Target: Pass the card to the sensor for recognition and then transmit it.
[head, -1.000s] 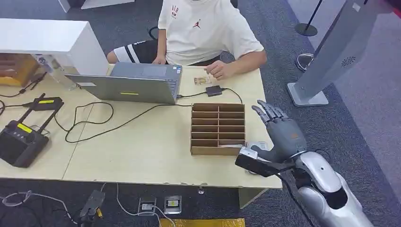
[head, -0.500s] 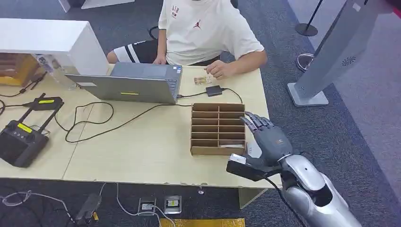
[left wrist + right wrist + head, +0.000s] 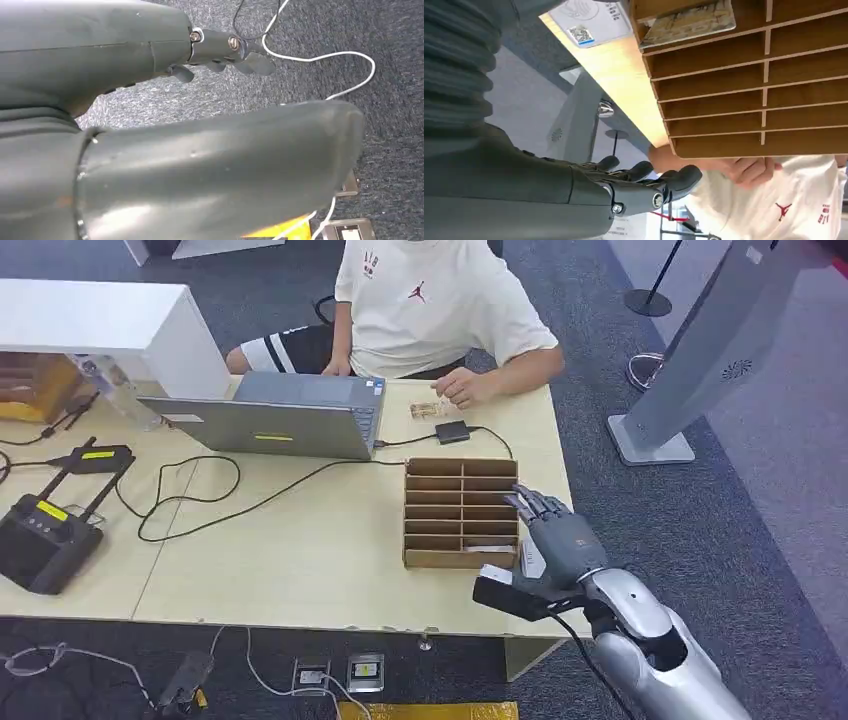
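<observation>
While one card (image 3: pixel 490 548) lies slotted, the right hand (image 3: pixel 562 540) hovers empty.

Head view overlooks table (image 3: pixel 300 560); right wrist nears organizer (image 3: pixel 744 100).

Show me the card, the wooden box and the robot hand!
card (image 3: pixel 689 21), right wrist view, middle of its face
box (image 3: pixel 461 512), head view, centre divider
robot hand (image 3: pixel 560 538), head view, back of the hand

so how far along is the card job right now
Early. Nothing is done yet: the card lies in the wooden organizer's nearest right-hand slot. In hand: the right hand, holding nothing, hovers at the organizer's right edge. Left: gripping the card, presenting it to the sensor, handing it over.
</observation>
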Robot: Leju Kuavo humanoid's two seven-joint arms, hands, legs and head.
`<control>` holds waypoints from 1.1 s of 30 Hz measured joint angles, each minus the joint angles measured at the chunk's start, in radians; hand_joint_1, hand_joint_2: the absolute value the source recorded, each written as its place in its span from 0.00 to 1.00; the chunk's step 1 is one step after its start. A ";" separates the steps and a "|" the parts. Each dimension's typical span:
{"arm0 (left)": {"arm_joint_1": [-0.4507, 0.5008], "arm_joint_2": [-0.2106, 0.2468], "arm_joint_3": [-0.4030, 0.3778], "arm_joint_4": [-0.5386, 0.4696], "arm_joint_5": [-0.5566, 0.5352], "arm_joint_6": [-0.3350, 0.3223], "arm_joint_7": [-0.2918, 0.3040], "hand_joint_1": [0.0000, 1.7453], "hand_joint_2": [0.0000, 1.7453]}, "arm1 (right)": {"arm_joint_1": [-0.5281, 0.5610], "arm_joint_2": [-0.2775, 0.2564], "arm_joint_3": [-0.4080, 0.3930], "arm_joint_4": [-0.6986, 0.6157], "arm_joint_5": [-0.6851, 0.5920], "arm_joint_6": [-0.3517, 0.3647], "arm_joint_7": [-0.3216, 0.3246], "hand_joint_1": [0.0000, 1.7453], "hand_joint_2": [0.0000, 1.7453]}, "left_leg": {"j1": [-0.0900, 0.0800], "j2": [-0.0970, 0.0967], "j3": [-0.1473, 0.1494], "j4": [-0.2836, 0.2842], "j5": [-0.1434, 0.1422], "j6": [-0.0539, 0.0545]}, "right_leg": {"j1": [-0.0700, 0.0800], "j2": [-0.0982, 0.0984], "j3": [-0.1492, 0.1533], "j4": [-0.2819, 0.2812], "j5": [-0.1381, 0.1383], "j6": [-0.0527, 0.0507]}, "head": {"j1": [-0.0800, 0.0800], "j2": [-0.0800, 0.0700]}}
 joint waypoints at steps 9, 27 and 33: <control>-0.003 0.000 -0.002 0.000 0.000 -0.002 0.003 0.00 0.00 | -0.002 0.030 0.000 0.074 -0.018 -0.049 -0.024 0.00 1.00 | 0.000 0.000 0.000 0.000 0.000 0.000 | 0.000 0.000 0.000 0.000 0.000 0.000 | 0.000 0.000; -0.020 -0.001 -0.008 0.002 -0.007 -0.019 0.003 0.00 0.00 | -0.018 0.088 -0.001 0.185 -0.091 -0.134 -0.062 0.00 1.00 | 0.000 0.000 0.000 0.000 0.000 0.000 | 0.000 0.000 0.000 0.000 0.000 0.000 | 0.000 0.000; -0.028 -0.002 -0.011 0.003 -0.007 -0.022 0.014 0.00 0.00 | -0.018 0.092 -0.001 0.200 -0.107 -0.138 -0.066 0.00 1.00 | 0.000 0.000 0.000 0.000 0.000 0.000 | 0.000 0.000 0.000 0.000 0.000 0.000 | 0.000 0.000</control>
